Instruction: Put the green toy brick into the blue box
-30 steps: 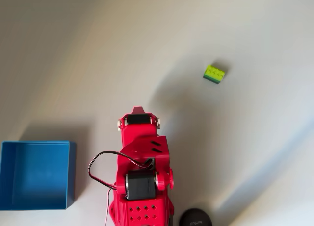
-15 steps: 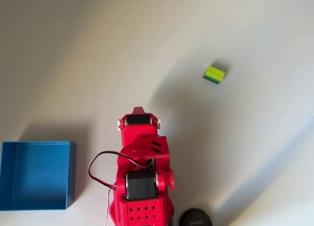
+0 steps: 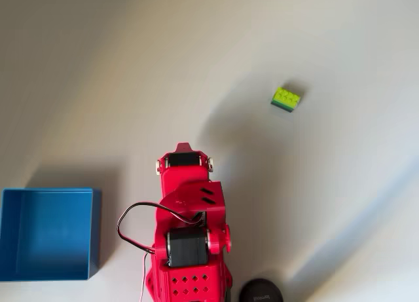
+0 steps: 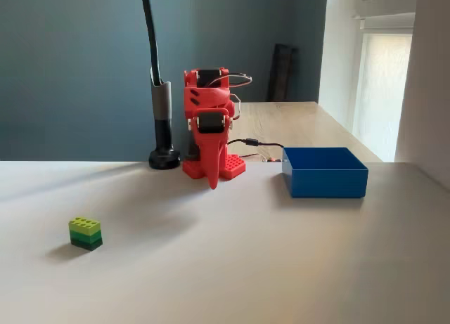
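Note:
The green toy brick (image 3: pixel 287 99) lies alone on the white table, upper right in the overhead view and front left in the fixed view (image 4: pixel 86 233). The blue box (image 3: pixel 46 233) stands open-topped at the lower left of the overhead view, right of the arm in the fixed view (image 4: pixel 325 183), with nothing inside it. The red arm is folded over its base. Its gripper (image 4: pixel 213 182) points down at the table just in front of the base, fingers together in a narrow point and holding nothing; its tip (image 3: pixel 184 146) peeks out past the wrist motor. Both brick and box are well away from it.
A black stand with a round foot (image 3: pixel 260 291) and an upright pole (image 4: pixel 164 157) is beside the arm's base. A black cable (image 3: pixel 131 217) loops off the arm toward the box side. A wooden surface (image 4: pixel 295 124) lies behind the table.

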Action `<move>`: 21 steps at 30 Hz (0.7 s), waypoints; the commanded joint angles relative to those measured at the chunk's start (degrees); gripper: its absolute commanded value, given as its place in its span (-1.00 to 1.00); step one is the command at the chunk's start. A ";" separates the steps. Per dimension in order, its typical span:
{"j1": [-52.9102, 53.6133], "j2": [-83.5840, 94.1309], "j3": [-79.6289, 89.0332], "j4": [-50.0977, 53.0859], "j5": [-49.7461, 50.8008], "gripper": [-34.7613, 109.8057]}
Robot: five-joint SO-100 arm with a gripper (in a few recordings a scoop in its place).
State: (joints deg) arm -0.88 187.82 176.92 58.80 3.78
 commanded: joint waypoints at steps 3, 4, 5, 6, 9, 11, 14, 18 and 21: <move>-0.26 0.35 -0.62 0.09 0.35 -0.52; -0.26 0.35 -0.62 0.09 0.35 -0.52; -0.26 0.35 -0.62 0.09 0.35 -0.52; -0.26 0.35 -0.62 0.09 0.35 -0.52; -0.18 0.35 -0.62 0.09 0.44 -0.52; -0.18 0.35 -0.62 0.09 0.70 -0.52; 0.00 0.35 -0.62 0.09 1.05 -0.52; 0.62 0.35 -0.62 0.09 1.67 -0.52; 1.14 0.35 -0.62 0.09 2.20 -0.52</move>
State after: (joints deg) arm -0.35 187.82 176.92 58.80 4.66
